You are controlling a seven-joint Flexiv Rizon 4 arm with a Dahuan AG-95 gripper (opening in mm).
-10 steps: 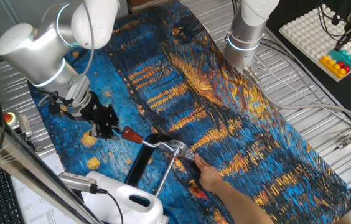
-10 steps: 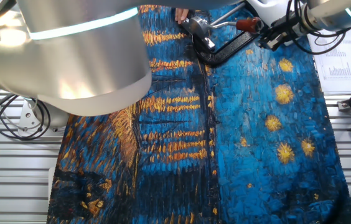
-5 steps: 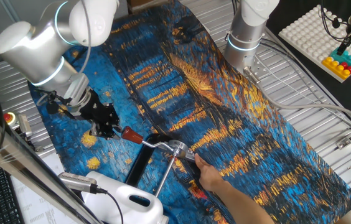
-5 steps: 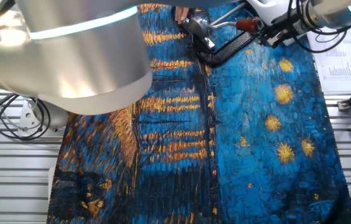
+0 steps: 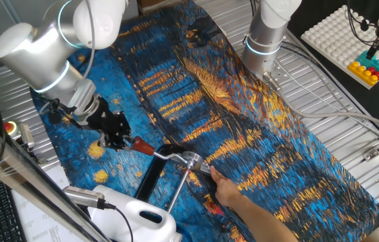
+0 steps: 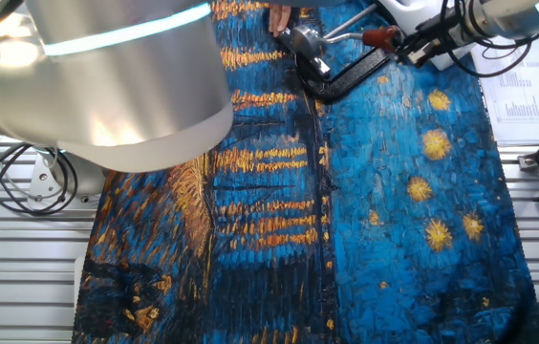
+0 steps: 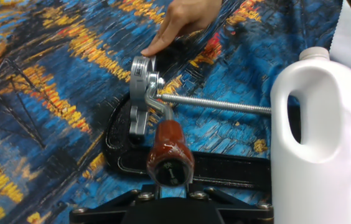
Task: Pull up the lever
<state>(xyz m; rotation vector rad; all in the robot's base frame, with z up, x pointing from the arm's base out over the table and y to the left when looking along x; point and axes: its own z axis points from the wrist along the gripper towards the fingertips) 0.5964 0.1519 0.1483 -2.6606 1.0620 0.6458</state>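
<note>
The lever is a short silver rod with a dark-red knob (image 5: 142, 146) (image 6: 381, 37) (image 7: 170, 152), joined to a silver pivot hub (image 5: 191, 160) (image 6: 305, 40) (image 7: 141, 93). It sticks up well above the blue patterned cloth. My gripper (image 5: 123, 140) (image 6: 411, 46) (image 7: 172, 190) is right at the knob's end, jaws nearly closed. In the hand view the knob's end face fills the space just above my gripper's black body; the fingertips themselves do not show there.
A person's hand (image 5: 226, 191) (image 7: 182, 18) presses on the hub. A long threaded rod (image 7: 219, 104) and a flat black bar (image 5: 148, 178) (image 7: 225, 169) lie beside the lever. A white jug (image 7: 322, 124) (image 5: 136, 215) lies on its side close by. A second arm's base (image 5: 263, 40) stands at the back.
My gripper has crept a little closer to the red knob. The lever and the person's hand have not moved.
</note>
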